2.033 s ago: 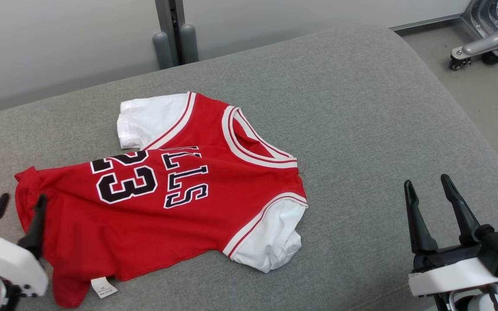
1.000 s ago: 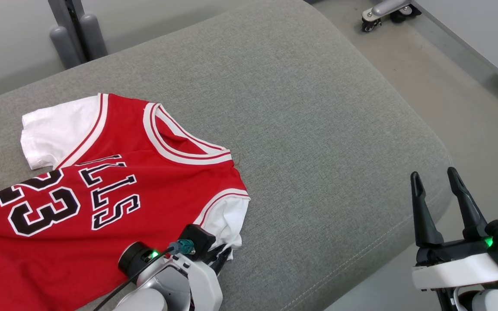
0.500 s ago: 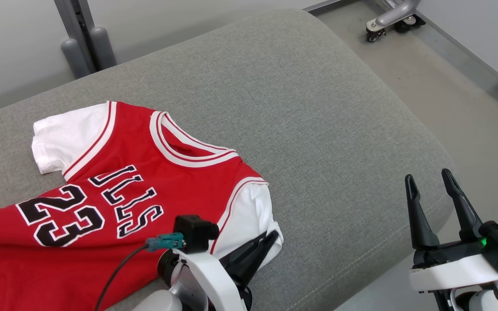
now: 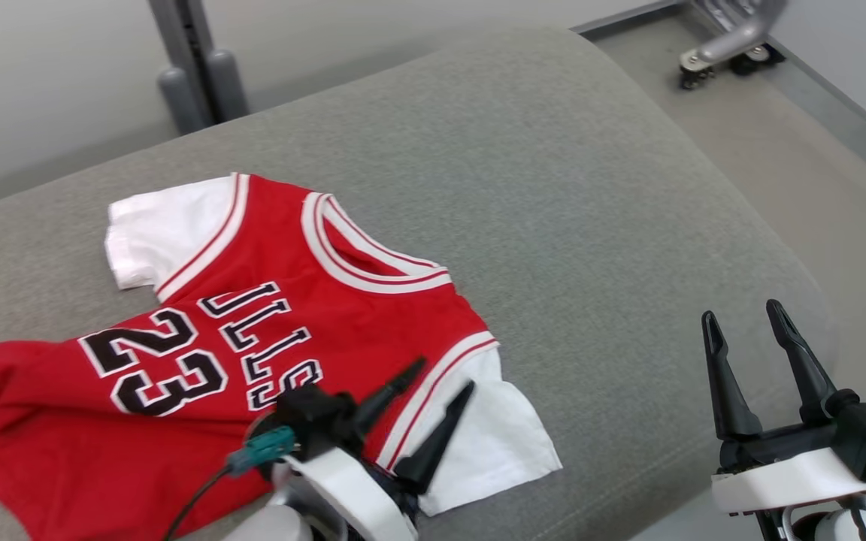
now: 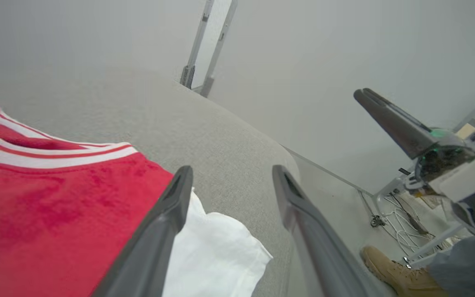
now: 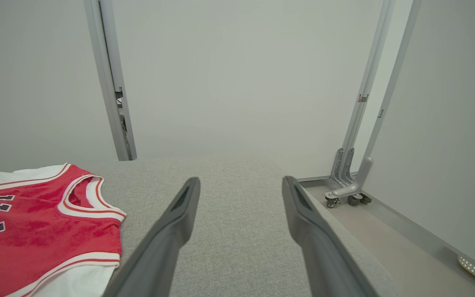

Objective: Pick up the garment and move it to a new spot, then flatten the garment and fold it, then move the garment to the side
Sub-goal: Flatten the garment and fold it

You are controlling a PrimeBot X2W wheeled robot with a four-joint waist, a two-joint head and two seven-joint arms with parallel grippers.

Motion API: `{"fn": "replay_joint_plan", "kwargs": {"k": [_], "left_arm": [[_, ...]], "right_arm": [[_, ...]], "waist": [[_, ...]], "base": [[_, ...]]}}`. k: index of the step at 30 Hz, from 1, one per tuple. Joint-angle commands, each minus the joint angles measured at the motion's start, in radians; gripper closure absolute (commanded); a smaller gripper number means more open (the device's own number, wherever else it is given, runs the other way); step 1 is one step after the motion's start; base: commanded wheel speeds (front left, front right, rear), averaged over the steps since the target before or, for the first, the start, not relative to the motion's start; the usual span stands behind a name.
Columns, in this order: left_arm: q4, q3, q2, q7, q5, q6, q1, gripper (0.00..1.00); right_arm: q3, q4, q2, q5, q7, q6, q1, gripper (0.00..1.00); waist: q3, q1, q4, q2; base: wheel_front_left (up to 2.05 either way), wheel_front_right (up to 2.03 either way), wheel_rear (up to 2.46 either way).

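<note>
Since half a second ago the left gripper (image 4: 445, 373) has let go of the white sleeve (image 4: 504, 439): its fingers, pinched together then, now stand apart just above it, and the sleeve lies spread flat. At the left, the red garment (image 4: 373, 315) lies printed side up on the grey cushion (image 4: 591, 225), hem bunched, collar toward the far side. Well to the right, the right gripper (image 4: 740, 310) hovers near the cushion's edge, jaws apart, holding nothing.

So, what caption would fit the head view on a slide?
Left gripper open over the white sleeve of a red jersey on a grey cushion; right gripper open, off to the side.
</note>
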Motion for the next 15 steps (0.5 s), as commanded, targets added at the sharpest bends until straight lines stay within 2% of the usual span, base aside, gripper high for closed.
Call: {"fn": "replay_joint_plan", "kwargs": {"k": [1, 5, 9, 13, 15], "left_arm": [[-0.001, 0.024, 0.010, -0.037, 0.018, 0.030, 0.006, 0.00], [-0.003, 0.097, 0.052, -0.111, 0.070, 0.117, 0.047, 0.00], [-0.012, 0.196, 0.075, -0.140, 0.110, 0.187, 0.123, 0.00], [-0.060, 0.338, 0.077, -0.141, 0.182, 0.227, 0.235, 0.00], [-0.081, 0.414, 0.065, -0.142, 0.215, 0.226, 0.293, 0.00]], "right_arm": [[-0.008, -0.008, -0.005, -0.013, -0.005, 0.000, 0.006, 0.00], [-0.030, -0.014, -0.005, -0.041, -0.005, 0.000, 0.017, 0.00], [-0.058, -0.011, -0.005, -0.072, -0.005, 0.000, 0.035, 0.00], [-0.079, -0.008, -0.005, -0.092, -0.005, 0.000, 0.056, 0.00], [-0.091, -0.007, -0.005, -0.097, -0.005, 0.000, 0.064, 0.00]], "waist": [[-0.021, 0.0000, 0.048, -0.0001], [-0.055, 0.0000, 0.137, -0.0001], [-0.105, 0.0000, 0.239, -0.0001], [-0.148, 0.0000, 0.332, -0.0001], [-0.161, 0.0000, 0.375, -0.0001]], "base": [[0.00, 0.00, 0.00], [0.00, 0.00, 0.00], [0.00, 0.00, 0.00], [0.00, 0.00, 0.00], [0.00, 0.00, 0.00]]}}
